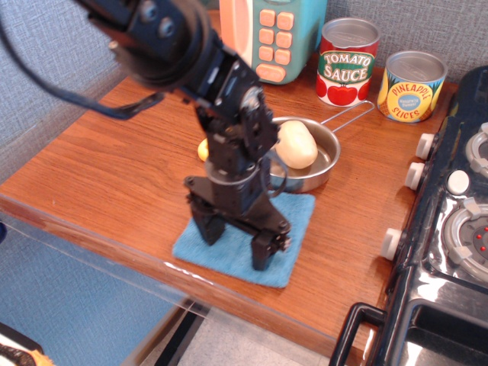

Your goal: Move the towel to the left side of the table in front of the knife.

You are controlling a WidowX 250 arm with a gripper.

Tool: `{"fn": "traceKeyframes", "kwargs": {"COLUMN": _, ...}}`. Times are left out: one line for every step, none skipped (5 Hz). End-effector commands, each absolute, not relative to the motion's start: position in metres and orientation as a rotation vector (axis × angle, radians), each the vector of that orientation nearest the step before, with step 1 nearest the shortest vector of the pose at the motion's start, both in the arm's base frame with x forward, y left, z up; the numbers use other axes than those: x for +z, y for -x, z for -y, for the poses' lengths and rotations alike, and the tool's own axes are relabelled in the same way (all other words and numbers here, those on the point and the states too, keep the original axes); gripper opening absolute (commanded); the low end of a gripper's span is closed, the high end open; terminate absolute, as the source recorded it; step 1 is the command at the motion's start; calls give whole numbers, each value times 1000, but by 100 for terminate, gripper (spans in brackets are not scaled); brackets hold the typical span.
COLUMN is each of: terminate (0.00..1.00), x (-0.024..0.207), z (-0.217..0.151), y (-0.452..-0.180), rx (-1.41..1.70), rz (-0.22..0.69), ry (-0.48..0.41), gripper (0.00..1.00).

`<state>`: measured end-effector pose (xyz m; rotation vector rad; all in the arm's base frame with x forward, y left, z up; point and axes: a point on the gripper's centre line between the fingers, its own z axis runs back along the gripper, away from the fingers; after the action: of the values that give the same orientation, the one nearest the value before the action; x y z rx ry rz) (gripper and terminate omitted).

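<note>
1. Here the step in hand looks like the slide itself: the black two-fingered pincer [237, 242] stands upright with its fingers spread apart, both tips planted on the flat, bright blue terry-cloth towel [242, 242], pinning it rather than pinching it.
2. Leftmost, the reddish-brown wood-grain worktop [99, 171] lies bare, and that is where the cloth is meant to go.
3. The small toy knife with the chunky yellow handle [203, 149] shows only as a sliver behind the arm; its blade is hidden, so which way it points cannot be told.
4. The towel sits near the rounded front edge, just in front of the shallow steel pan [316, 164], its back edge close to or touching the pan. It is almost square, so no long axis stands out; it lies slightly skewed to the front edge, its near corner toward the viewer.
5. Next, I judge, the call is for steady downward pressure and a level drag leftward, stopping in front of the handle without bunching the cloth.
</note>
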<state>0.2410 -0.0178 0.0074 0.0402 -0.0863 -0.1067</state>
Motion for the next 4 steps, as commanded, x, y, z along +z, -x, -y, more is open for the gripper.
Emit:
{"fn": "traceKeyframes", "kwargs": {"terminate": 0, "x": 17, "z": -35, "y": -228, "rx": -30, "rz": 138, "ry": -64, "gripper": 100}}
{"fn": "traceKeyframes", "kwargs": {"terminate": 0, "x": 9, "z": -58, "y": -230, "rx": -34, "rz": 149, "ry": -52, "gripper": 100}}
{"fn": "traceKeyframes", "kwargs": {"terminate": 0, "x": 1, "z": -75, "y": -237, "rx": -117, "rz": 155, "ry": -62, "gripper": 100}}
{"fn": "traceKeyframes", "kwargs": {"terminate": 0, "x": 3, "z": -94, "y": -237, "rx": -185, "rz": 179, "ry": -38, "gripper": 100}}
